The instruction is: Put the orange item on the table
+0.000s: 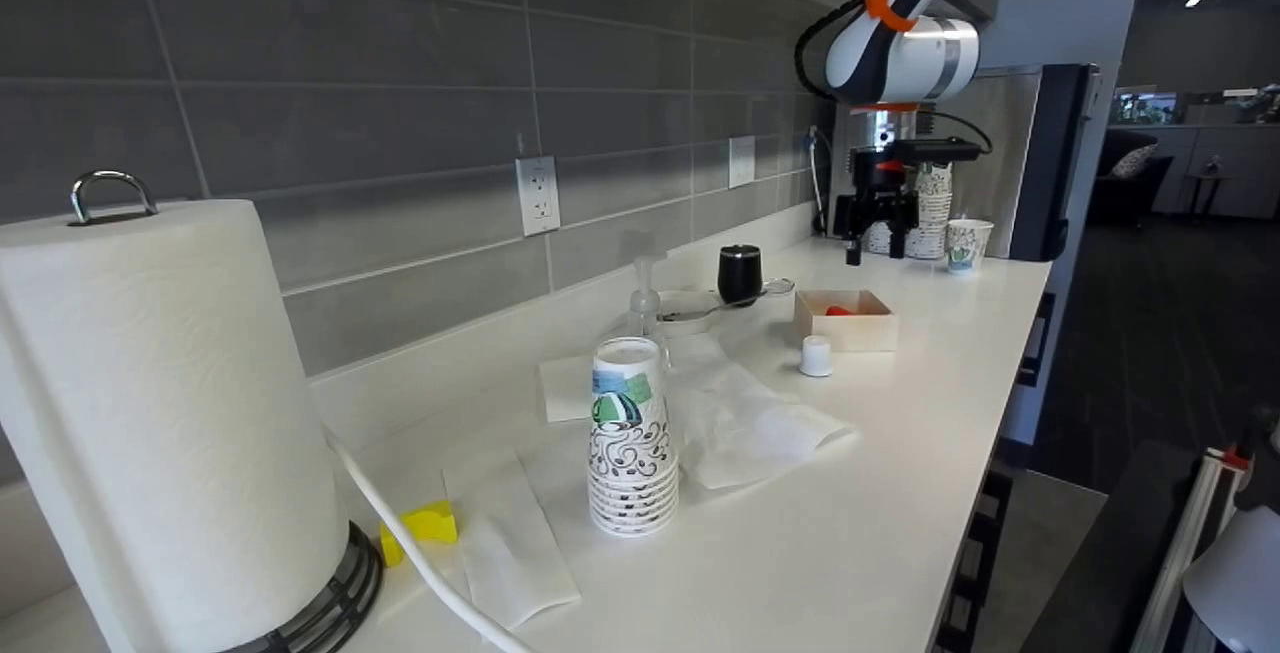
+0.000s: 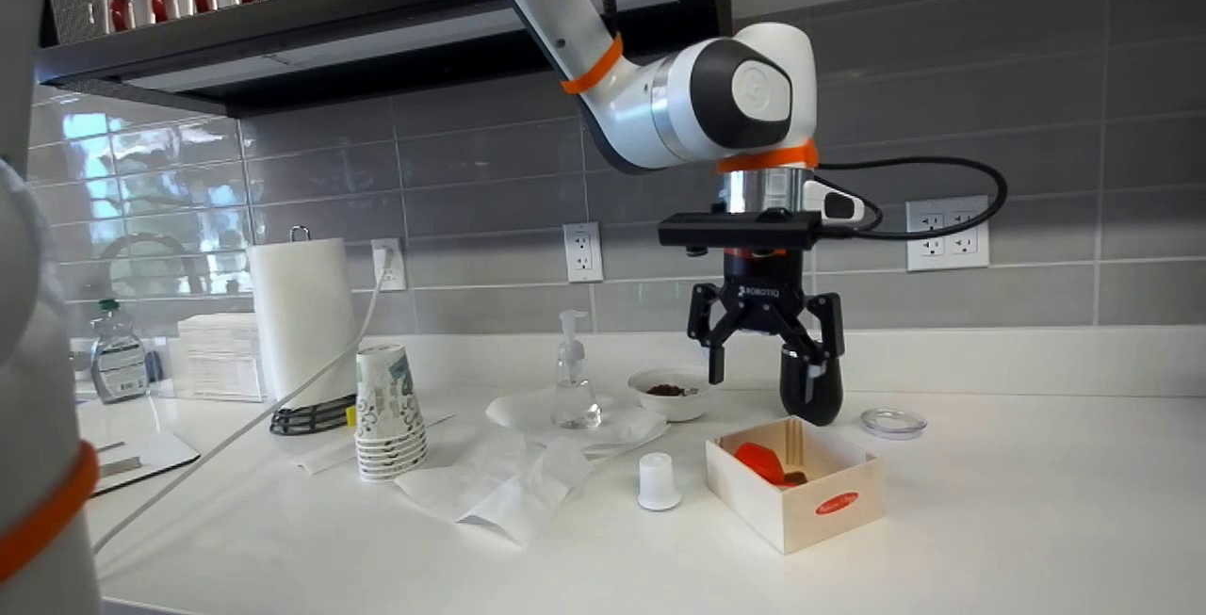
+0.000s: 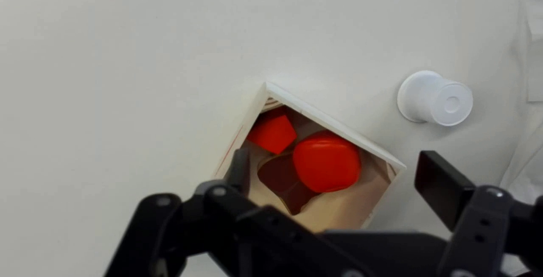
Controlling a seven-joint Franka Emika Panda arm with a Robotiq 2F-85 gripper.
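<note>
gaping wide, the jaws partly hide the box (image 3: 335, 127) with orange-red pieces (image 3: 326, 161) in the wrist view.

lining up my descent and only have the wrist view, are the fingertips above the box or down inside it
Observer: Above: both exterior views show the gripper hanging clear of the box.
Operator: anything tall nearby that i can't see
Observer: A black tumbler stands roughly between the box and the tiled wall.
Operator: and anything low
Observer: A clear round lid lies on the countertop near the tumbler.
</note>
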